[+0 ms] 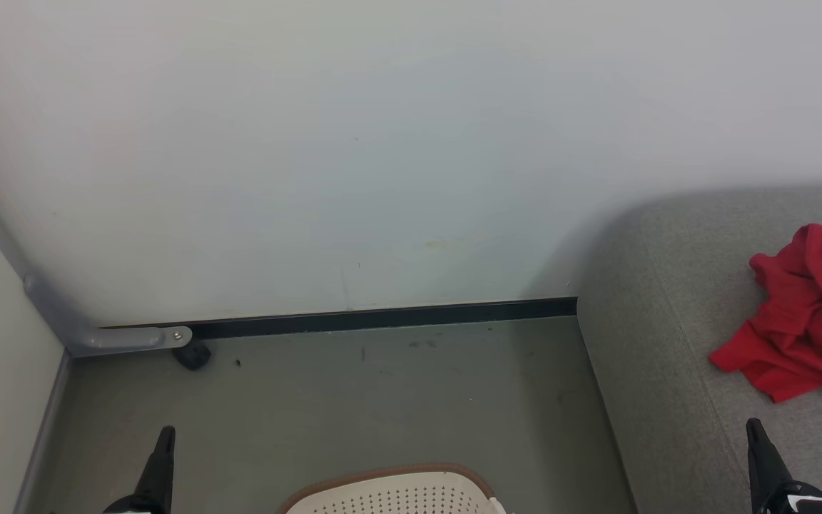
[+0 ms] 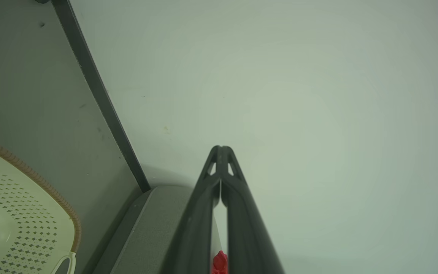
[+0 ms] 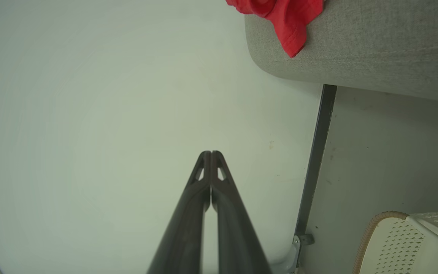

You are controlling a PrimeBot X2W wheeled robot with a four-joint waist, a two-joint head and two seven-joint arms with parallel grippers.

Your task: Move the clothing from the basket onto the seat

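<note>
Fingers of the left gripper (image 1: 165, 437) were pressed together, empty, beside the basket (image 1: 389, 492). Rightward, the clothing (image 1: 796, 314) lay on the seat (image 1: 661, 335) near the right gripper (image 1: 755, 430), likewise closed and empty. Most of the basket's inside was hidden, so any leftover garment might be missed, and a drooping hem could slide off.

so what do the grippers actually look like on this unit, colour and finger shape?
Both match: the left gripper and right gripper each have two long, slim, matte dark grey-black fingers tapering to a narrow tip, with a small triangular cutout just behind each tip. The head view shows a white patch at the right one's base.
</note>
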